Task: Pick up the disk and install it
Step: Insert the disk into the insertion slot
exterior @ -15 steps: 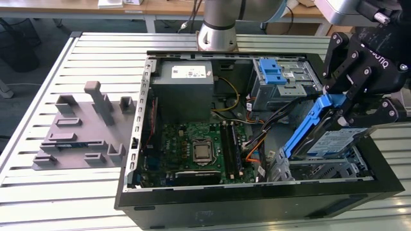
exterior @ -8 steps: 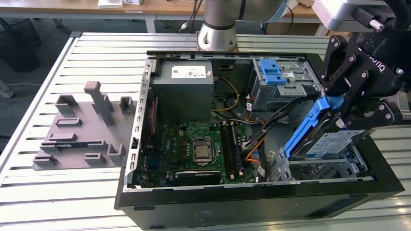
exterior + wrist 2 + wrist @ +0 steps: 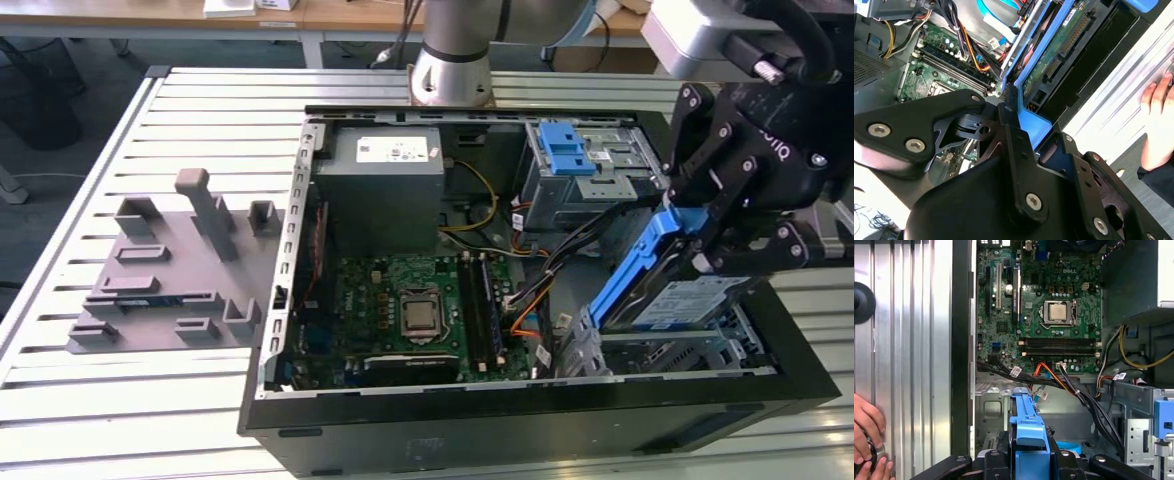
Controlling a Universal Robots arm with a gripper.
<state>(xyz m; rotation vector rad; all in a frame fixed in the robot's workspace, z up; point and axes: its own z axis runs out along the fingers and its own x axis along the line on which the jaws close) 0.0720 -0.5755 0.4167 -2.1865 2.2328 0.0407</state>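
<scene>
Gripper (image 3: 694,255) tight on the tilted disk (image 3: 683,302)

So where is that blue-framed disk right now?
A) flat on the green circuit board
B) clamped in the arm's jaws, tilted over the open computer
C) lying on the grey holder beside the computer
B: in the exterior view the disk hangs tilted between the shut jaws, over a corner of the computer case.
</scene>
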